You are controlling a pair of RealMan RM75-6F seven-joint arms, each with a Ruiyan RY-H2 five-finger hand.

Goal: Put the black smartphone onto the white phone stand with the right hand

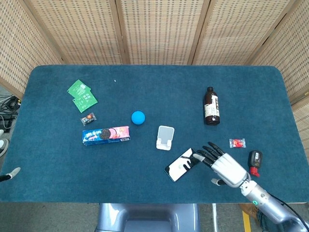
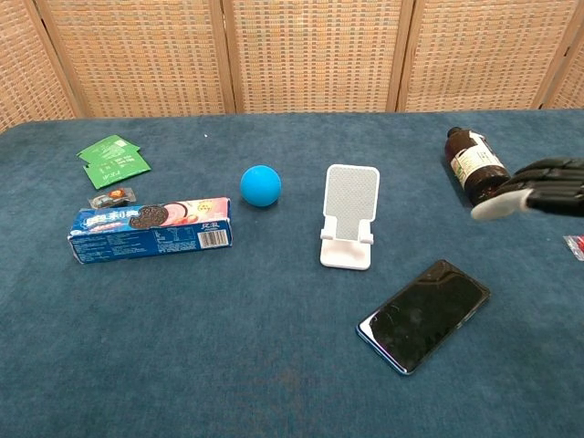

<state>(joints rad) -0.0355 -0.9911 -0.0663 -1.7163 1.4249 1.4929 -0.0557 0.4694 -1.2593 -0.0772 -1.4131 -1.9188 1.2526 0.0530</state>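
The black smartphone (image 1: 182, 164) (image 2: 424, 315) lies flat on the blue table, just in front and to the right of the white phone stand (image 1: 165, 137) (image 2: 349, 228), which stands upright and bare. My right hand (image 1: 222, 166) (image 2: 538, 190) hovers open just right of the phone, its fingers spread and pointing toward it, holding nothing. In the head view the fingertips reach the phone's right end; contact cannot be told. Only a tip of my left hand (image 1: 10, 173) shows at the left edge of the head view.
A brown bottle (image 1: 211, 107) (image 2: 479, 168) lies behind the phone. A blue ball (image 1: 138, 117), a cookie box (image 1: 106, 135), green packets (image 1: 81, 94) and a small candy (image 1: 89, 117) sit to the left. A red wrapper (image 1: 237, 143) and a black-red object (image 1: 254, 159) lie at right.
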